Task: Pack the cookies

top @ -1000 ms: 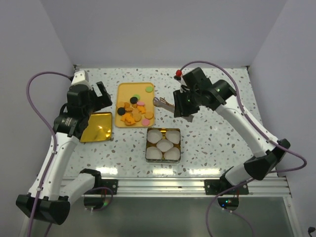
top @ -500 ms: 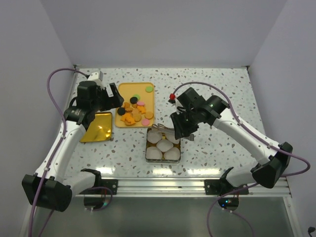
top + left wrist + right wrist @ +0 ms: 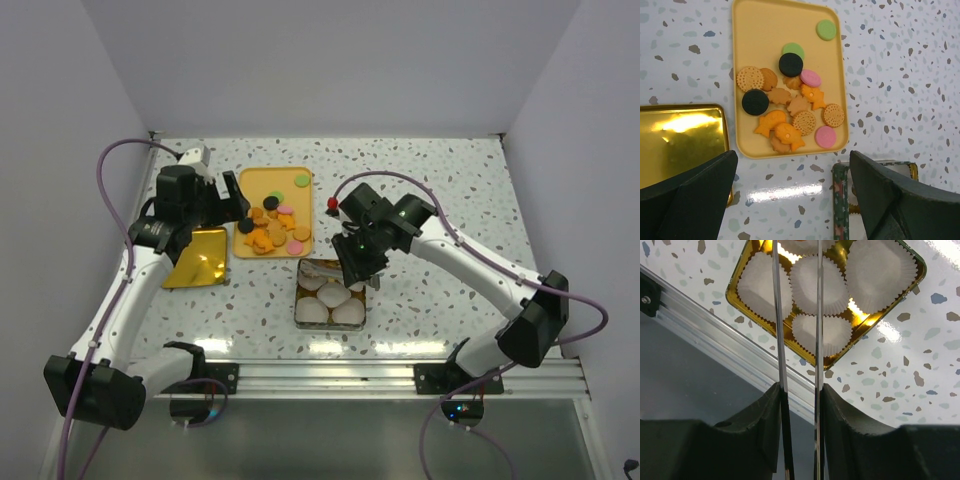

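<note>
The cookies (image 3: 272,228) lie in a heap on a yellow tray (image 3: 255,185): mostly orange-brown, some black, pink and green. In the left wrist view the cookies (image 3: 790,105) and the tray (image 3: 755,30) lie ahead of my left gripper (image 3: 792,155). My left gripper (image 3: 228,200) is open and empty above the tray's near left corner. My right gripper (image 3: 358,262) is partly open around thin metal tongs (image 3: 777,315) and holds them over the square tin (image 3: 298,300). The tin (image 3: 740,297) holds several white paper cups (image 3: 817,280). The tong tips are cut off at the top edge of the right wrist view.
A gold lid (image 3: 195,258) lies left of the tray and also shows in the left wrist view (image 3: 680,135). The tin's green wall (image 3: 840,200) is near my left gripper's right finger. A metal rail (image 3: 400,375) runs along the table's near edge.
My right gripper has carried the tongs from beside the tray leftward and nearer, to above the tin. My left gripper swung in towards the tray, then stayed still.
</note>
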{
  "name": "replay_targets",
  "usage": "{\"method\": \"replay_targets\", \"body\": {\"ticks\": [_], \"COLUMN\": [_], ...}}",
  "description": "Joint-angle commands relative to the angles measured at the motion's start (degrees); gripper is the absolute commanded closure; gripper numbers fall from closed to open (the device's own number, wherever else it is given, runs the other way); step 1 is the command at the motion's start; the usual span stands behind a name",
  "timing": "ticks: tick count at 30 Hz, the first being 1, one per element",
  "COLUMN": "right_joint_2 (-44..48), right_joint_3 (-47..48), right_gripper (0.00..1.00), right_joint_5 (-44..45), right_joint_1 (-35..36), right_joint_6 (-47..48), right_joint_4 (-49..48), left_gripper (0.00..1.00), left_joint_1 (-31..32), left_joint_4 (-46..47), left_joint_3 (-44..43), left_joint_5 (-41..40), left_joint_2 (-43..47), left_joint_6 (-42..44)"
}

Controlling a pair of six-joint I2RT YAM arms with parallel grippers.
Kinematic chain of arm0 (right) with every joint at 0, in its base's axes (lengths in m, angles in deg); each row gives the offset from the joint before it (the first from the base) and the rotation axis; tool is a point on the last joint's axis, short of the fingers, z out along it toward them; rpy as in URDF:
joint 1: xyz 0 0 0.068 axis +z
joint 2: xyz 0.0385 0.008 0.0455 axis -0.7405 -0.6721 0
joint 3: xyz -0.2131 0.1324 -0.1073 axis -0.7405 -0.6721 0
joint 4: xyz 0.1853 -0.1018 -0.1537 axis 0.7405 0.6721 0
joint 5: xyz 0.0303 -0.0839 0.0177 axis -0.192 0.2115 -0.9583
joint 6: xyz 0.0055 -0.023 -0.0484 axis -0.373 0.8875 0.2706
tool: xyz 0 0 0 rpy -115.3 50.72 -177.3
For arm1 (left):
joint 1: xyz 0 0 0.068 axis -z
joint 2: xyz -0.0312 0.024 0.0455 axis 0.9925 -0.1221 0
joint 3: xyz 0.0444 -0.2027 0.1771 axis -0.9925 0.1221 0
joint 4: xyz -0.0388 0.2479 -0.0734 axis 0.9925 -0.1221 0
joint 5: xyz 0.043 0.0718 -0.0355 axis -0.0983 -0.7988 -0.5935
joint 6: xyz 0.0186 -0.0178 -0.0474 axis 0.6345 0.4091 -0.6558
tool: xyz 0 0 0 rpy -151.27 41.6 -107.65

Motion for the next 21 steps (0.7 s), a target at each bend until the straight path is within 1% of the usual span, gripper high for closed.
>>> {"method": "replay_targets", "body": {"ticks": [1,3,7,12,18,21], "right_joint_2": [-0.4,-0.75,-1.54,-1.98,-1.98,-2.33], "right_joint_3": [2.55,3.52,4.84,6.95,9.14,12.13], "right_gripper": [0.62,0.61,0.56,0.51,0.51,0.51], "right_joint_5": [1.37,1.64,2.86,3.66,4.63,4.71], "right_joint_1": [0.11,0.11,0.11,0.19,0.11,0.11], "right_joint_6": [-0.22,-0.05,0.04,0.22,0.39,0.13], "right_joint_4": [-1.12,-0.68,-0.07,0.99,2.57,2.83], "left_gripper": [0.0,0.0,0.0,0.0,0.0,0.0], "left_joint_1": [-0.26,-0.26,-0.26,-0.26,-0.35,-0.26], "left_joint_4": [-0.28,-0.55,-0.64,-0.72,-1.08,-1.34], "left_joint_3": [-0.73,-0.99,-1.26,-1.7,-1.79,-1.7], "left_joint_5": [-1.18,-1.71,-2.06,-2.5,-3.03,-3.03], "left_joint_2": [1.12,1.12,0.86,0.77,1.12,1.65], "left_joint_6": [2.52,2.96,3.22,3.58,3.67,3.58]}}
